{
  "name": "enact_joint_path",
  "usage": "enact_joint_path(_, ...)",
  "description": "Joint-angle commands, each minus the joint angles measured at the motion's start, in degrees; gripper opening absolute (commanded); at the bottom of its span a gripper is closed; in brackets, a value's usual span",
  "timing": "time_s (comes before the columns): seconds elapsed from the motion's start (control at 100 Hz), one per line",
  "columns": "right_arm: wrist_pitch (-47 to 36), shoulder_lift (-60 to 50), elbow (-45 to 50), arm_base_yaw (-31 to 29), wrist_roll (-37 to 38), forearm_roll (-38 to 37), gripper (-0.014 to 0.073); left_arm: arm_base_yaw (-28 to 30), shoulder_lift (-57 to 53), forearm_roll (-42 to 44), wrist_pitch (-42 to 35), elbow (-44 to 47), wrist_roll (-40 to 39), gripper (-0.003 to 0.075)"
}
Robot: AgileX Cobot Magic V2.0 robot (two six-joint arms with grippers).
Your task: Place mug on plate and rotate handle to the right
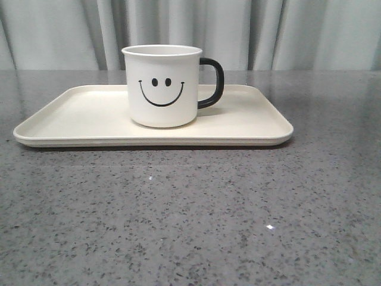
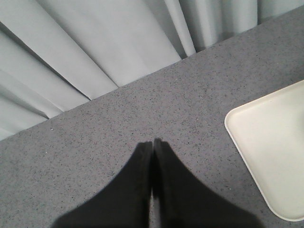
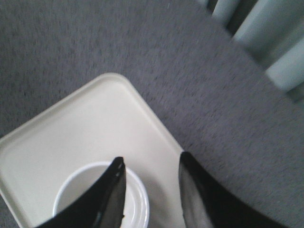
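Observation:
The white mug (image 1: 162,86) with a black smiley face stands upright on the cream plate (image 1: 71,119), near its middle. Its black handle (image 1: 213,83) points right. Neither gripper shows in the front view. In the right wrist view my right gripper (image 3: 151,161) is open and empty, high above the mug (image 3: 135,197), one finger over the rim and the other over the plate (image 3: 71,128). The handle is hidden there. In the left wrist view my left gripper (image 2: 153,141) is shut and empty above the grey table, left of the plate's corner (image 2: 266,137).
The grey speckled table (image 1: 190,220) stretches in front of the plate. A pale curtain (image 1: 268,30) hangs behind the table's far edge; it also shows in the left wrist view (image 2: 95,42).

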Motion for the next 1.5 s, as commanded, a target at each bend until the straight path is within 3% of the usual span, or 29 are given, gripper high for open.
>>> enact_joint_path(0.0, -7.1, -7.4, -2.1, -1.7, 1.6, 0.8, 0.0292, 0.1, -0.9, 0.3, -1.5, -1.1, -0.6, -0.002)
enact_joint_path(0.17, -10.2, -15.4, -2.1, -7.0, 3.3, 0.8, 0.0292, 0.1, -0.9, 0.3, -1.5, -1.1, -0.6, -0.002)
enact_joint_path(0.56, -10.8, -33.3, 2.6, -26.9, 6.1, 0.7, 0.0287, 0.1, -0.9, 0.3, -1.4, -1.1, -1.8, -0.002)
enact_joint_path(0.68, -15.5, -39.9, 11.7, -31.1, 6.7, 0.7, 0.0241, 0.1, -0.9, 0.3, -1.4, -1.1, -2.0, -0.002)
enact_joint_path(0.97, -32.8, -59.9, 46.5, -36.4, 10.0, 0.7, -0.0075, 0.1, -0.9, 0.3, -1.4, -1.1, -2.0, -0.002)
enact_joint_path(1.22, -39.9, -72.5, 69.3, -36.6, 10.7, 0.3, -0.0062, 0.1, -1.0, 0.3, -1.3, -1.1, -3.2, -0.002)
enact_joint_path(1.49, -37.2, -76.5, 76.6, -36.6, 10.6, -2.0, -0.0067, 0.1, -1.6, -1.7, -1.6, -1.1, -3.2, -0.002)
